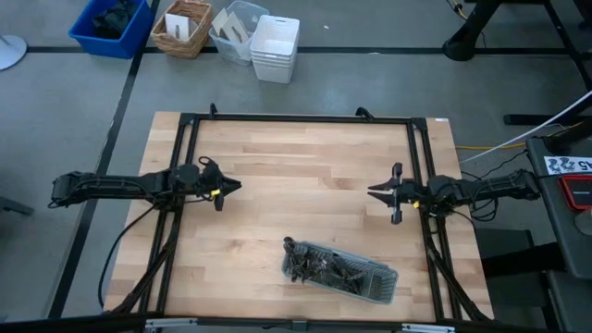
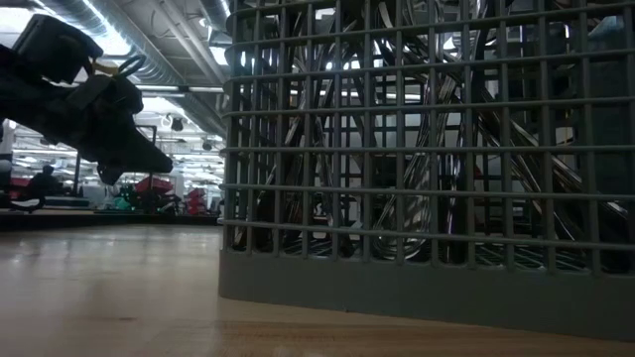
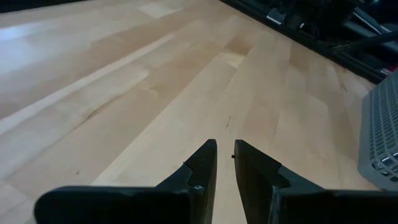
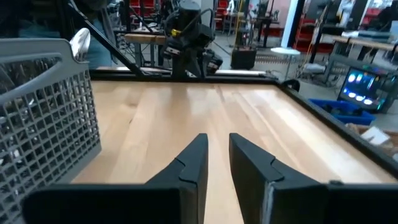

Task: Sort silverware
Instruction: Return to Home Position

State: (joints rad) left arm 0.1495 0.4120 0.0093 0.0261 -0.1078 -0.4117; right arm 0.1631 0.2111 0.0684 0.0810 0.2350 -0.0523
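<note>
The silverware (image 1: 324,264) is a heap of shiny metal pieces lying inside the long grey mesh tray (image 1: 381,285), which rests flat on the wood near the table's near edge. In the low view the pieces (image 2: 417,149) lean criss-cross behind the tray's mesh wall (image 2: 397,288). A spoon bowl (image 4: 79,42) sticks up over the tray's rim (image 4: 50,124). My left gripper (image 1: 236,186) hovers over the table's left middle, with only a narrow slit between its fingers (image 3: 224,149). My right gripper (image 1: 372,191) hovers at the right middle, facing it, also slightly open. Neither touches anything.
Black frame rails (image 1: 296,117) run along the table's far edge and both sides. Bare wood lies between the two grippers and the tray. On the floor beyond the far edge stand a blue bin (image 1: 111,23), a wicker basket (image 1: 182,26) and white containers (image 1: 275,46).
</note>
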